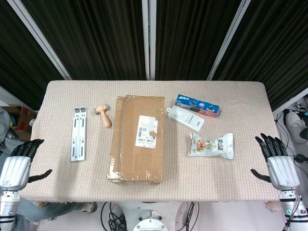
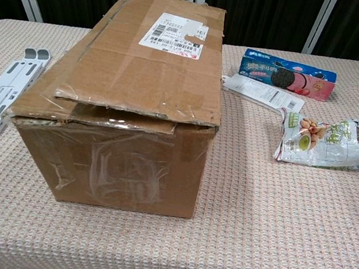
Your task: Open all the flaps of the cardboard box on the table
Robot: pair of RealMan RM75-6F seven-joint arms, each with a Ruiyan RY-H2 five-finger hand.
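Note:
A brown cardboard box [image 1: 138,138] stands in the middle of the table, long axis running front to back. Its top flaps [image 2: 150,53] lie closed, the wide right flap over a narrow left one, with a white shipping label [image 2: 174,35] and torn tape on top. My left hand [image 1: 18,162] hovers at the table's front left corner, fingers apart, holding nothing. My right hand [image 1: 278,161] hovers at the front right corner, also with fingers spread and empty. Both hands are well apart from the box. Neither hand shows in the chest view.
Left of the box lie a white folding stand [image 1: 79,133] and a small wooden tool [image 1: 104,115]. To the right are a blue cookie package [image 1: 198,106], a white flat packet [image 1: 186,118] and a snack bag [image 1: 211,145]. A beige woven cloth [image 1: 231,187] covers the table.

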